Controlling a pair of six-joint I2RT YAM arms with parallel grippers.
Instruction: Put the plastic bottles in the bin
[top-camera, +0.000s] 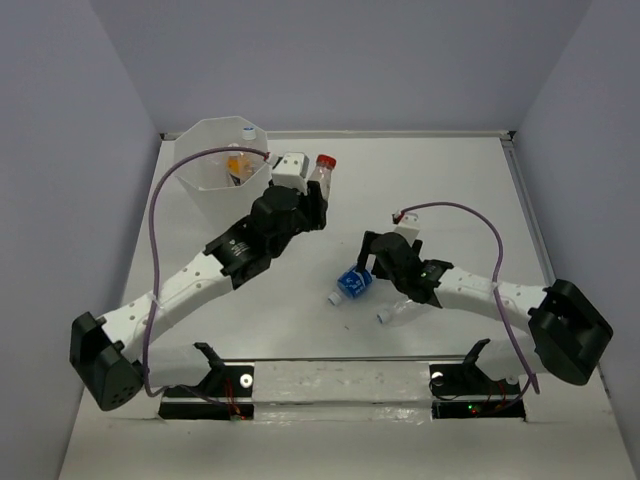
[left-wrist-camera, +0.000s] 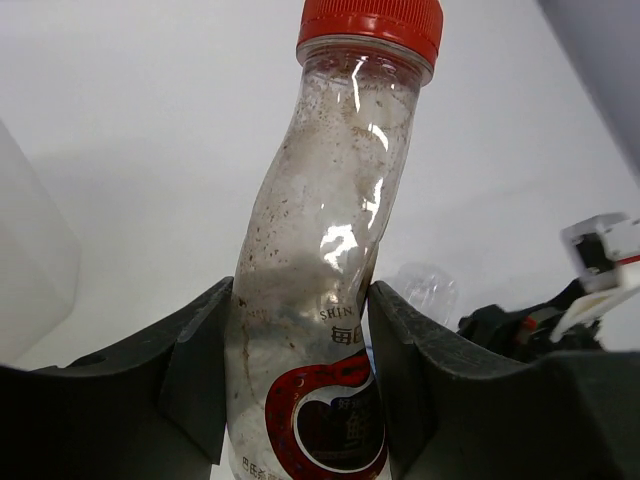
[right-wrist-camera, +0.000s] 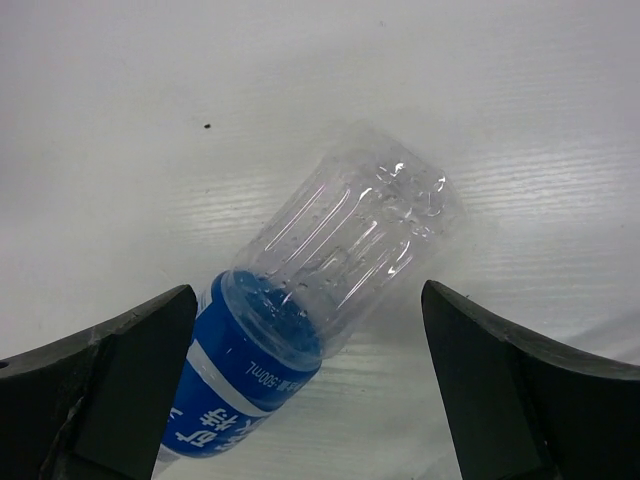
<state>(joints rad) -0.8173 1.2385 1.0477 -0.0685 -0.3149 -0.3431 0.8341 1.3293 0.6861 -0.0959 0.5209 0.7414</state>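
Our L gripper (left-wrist-camera: 298, 345) clamps the red-label bottle (left-wrist-camera: 330, 190) near the bin (top-camera: 205, 190); R gripper (right-wrist-camera: 308, 350) gapes wide over blue-label bottle (right-wrist-camera: 345, 245).

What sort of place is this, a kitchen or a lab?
Probably a robot lab cell: grey walls around a white table, two bolted arms, just bottles and a bin.

The bin (top-camera: 212, 192) sits back left on the table (top-camera: 455, 175). Just right of it, my left gripper (top-camera: 316, 203) has the first bottle (top-camera: 323, 176) pinched between its fingers. Mid-table, the second bottle (top-camera: 351, 283) lies below the spread fingers of my right gripper (top-camera: 366, 260), touching neither. The third bottle (top-camera: 397, 312) lies under my right arm.
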